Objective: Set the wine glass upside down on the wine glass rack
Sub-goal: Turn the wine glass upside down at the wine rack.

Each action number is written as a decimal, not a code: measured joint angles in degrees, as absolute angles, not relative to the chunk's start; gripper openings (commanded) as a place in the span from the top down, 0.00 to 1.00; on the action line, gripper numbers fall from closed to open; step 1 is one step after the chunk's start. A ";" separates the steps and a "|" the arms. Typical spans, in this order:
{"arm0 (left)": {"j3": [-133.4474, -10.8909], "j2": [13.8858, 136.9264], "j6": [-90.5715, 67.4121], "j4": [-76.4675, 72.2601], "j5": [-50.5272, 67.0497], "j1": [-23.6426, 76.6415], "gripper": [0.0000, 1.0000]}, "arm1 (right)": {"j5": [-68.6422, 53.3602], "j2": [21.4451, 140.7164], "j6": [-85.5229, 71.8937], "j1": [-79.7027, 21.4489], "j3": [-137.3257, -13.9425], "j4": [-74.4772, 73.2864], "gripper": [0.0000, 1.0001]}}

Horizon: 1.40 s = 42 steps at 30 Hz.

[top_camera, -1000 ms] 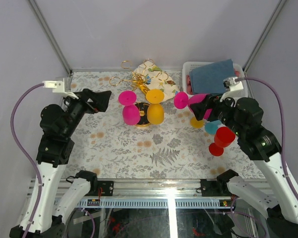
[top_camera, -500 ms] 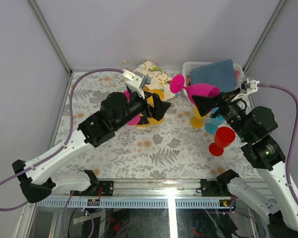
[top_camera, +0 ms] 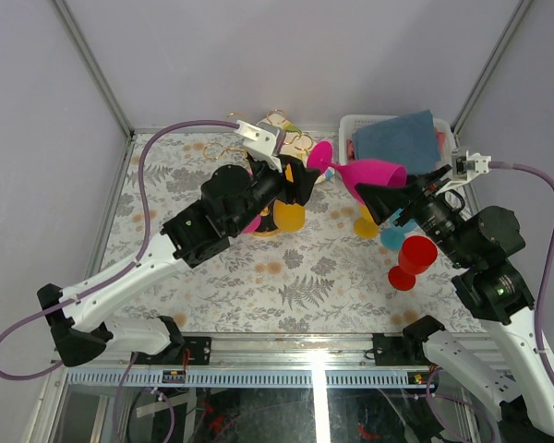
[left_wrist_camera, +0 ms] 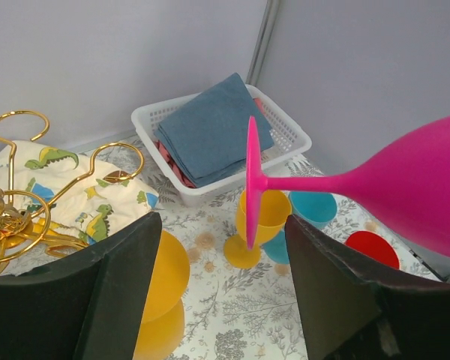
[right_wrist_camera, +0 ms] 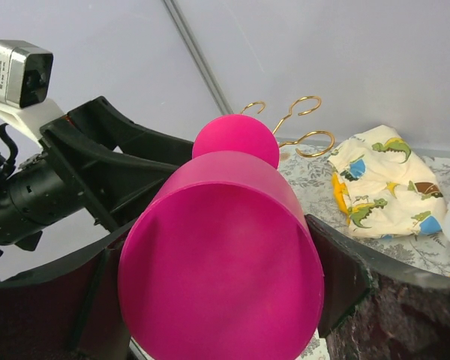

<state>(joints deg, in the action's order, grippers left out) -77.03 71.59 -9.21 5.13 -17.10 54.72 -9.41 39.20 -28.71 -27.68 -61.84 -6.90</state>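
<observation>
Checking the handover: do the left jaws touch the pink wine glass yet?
Apart. Left wrist view shows the pink wine glass foot between the jaws of the left gripper, table visible on both sides.

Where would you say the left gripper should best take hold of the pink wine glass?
The thin stem of the pink wine glass, between foot and bowl. It lies sideways, foot toward the left gripper, and the right gripper clamps the bowl, so probably come from the foot end.

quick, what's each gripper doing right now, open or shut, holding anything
left gripper: open, holding nothing.
right gripper: closed on the bowl of the pink wine glass, holding it on its side.
</observation>
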 measured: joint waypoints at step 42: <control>-68.45 50.96 12.40 23.35 -9.15 55.40 1.00 | -14.17 30.74 1.76 -27.68 -47.72 2.70 0.12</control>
<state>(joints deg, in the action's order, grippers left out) -68.45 50.96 12.40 23.35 -9.15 55.40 -14.17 30.74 1.76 -27.68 -47.72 2.70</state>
